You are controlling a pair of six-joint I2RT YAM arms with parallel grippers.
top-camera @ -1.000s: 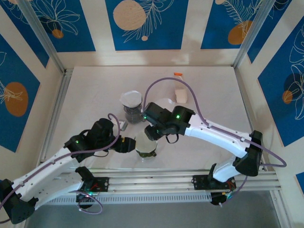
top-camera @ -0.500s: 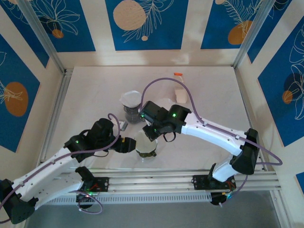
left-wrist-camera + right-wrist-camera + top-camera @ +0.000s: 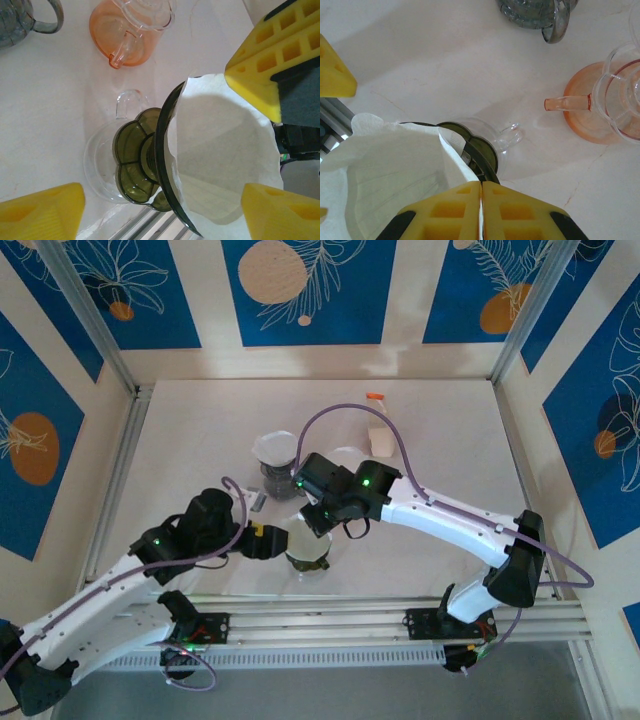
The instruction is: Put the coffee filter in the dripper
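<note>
Item: coffee filter, white paper, cone opened out, lying in the mouth of the dripper, its edge standing proud of the dripper's black rim and lapping over it on one side; judged part-seated, not yet pressed home. Dripper: olive-green, scalloped foot, set on a clear glass server with a handle, on the pale worktop. Right gripper: jaws clenched together, tips at the filter's edge above the dripper; whether a fold of paper is nipped between them cannot be told. Left gripper: jaws released and wide, one on either side of the dripper, apparently clear of it. Beyond the dripper: an orange-tinted glass jug, and farther off a grey glass jug. Handling note, as judgement: the paper looks light and springy, so it wants nudging down until it lies against the dripper's wall all round; press straight down, since the dripper merely rests on the server and a sideways shove could tip it; withdraw upward and slowly, lest the paper lift out with the jaws
</note>
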